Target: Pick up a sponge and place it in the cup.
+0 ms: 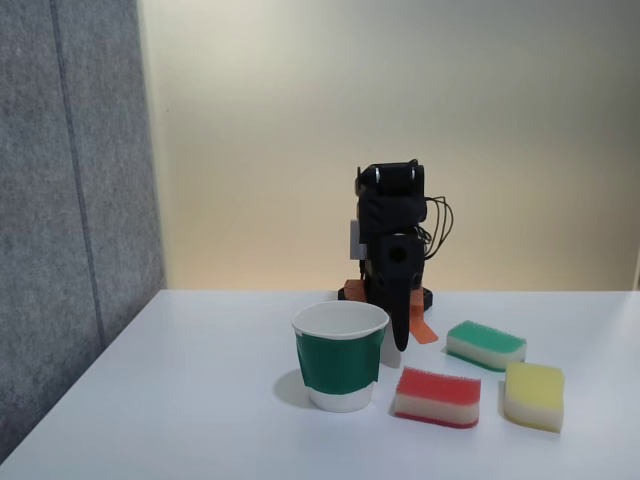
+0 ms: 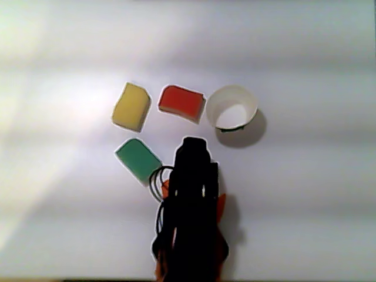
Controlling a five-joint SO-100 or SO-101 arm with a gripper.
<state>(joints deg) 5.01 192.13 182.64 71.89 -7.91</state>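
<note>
Sponge-wise, the white table (image 1: 180, 400) is carrying everything, and the folded black arm (image 2: 191, 205) is sitting behind the row. Its gripper (image 1: 401, 335) is pointing down just behind the green-banded paper cup (image 1: 340, 357); whether the jaws are parted I cannot tell. The red-topped sponge (image 1: 437, 396) is lying flat just beside the cup, nearer the fixed camera than the jaws. The top-down view is showing its long axis (image 2: 181, 102) running toward the cup (image 2: 231, 107); the fixed view is showing its cream middle layer.

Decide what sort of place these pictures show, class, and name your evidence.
Probably an office or lab test bench: a plain white table, a grey fabric partition, and a small robot arm with three sponges and a paper cup.
</note>
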